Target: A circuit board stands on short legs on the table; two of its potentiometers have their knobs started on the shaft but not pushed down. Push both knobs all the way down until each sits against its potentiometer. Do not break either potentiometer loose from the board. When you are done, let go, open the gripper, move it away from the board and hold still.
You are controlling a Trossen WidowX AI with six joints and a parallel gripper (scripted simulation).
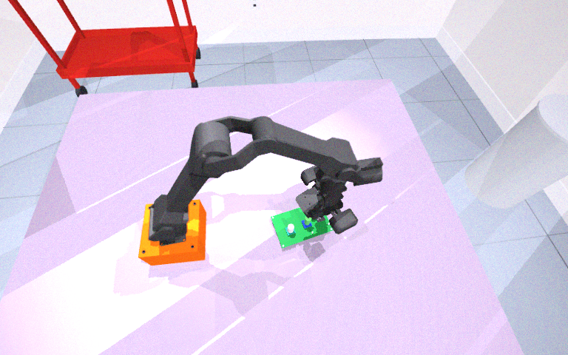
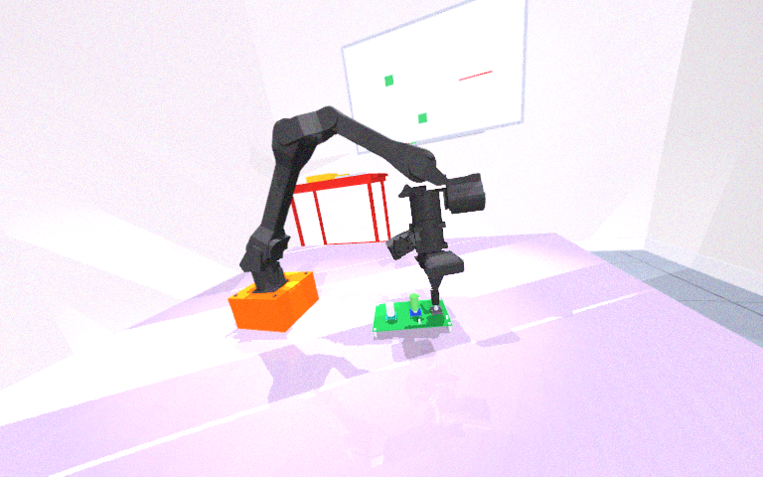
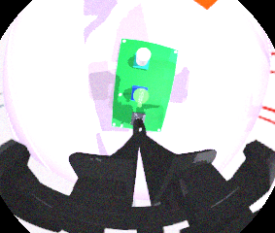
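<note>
Circuit board (image 1: 298, 237) (image 2: 402, 324) (image 3: 152, 75) stands on short legs on the table (image 1: 366, 285) (image 2: 551, 401) (image 3: 215, 97), right of the orange base block (image 1: 179, 258) (image 2: 273, 313) (image 3: 206, 3). White knob (image 1: 291, 228) (image 2: 390, 309) (image 3: 143, 56) at its left end; green knob (image 1: 308, 220) (image 2: 414, 302) (image 3: 141, 95) upright, nearer the middle. I have the gripper (image 1: 319, 216) (image 2: 435, 303) (image 3: 139, 134) fully narrow, nothing held, pointing down at the dark part (image 1: 321, 219) (image 2: 436, 310) (image 3: 138, 116) right of the green knob. Contact: cannot tell.

closed tool (image 1: 321, 219) (image 2: 435, 307) (image 3: 139, 134) pointing down
</note>
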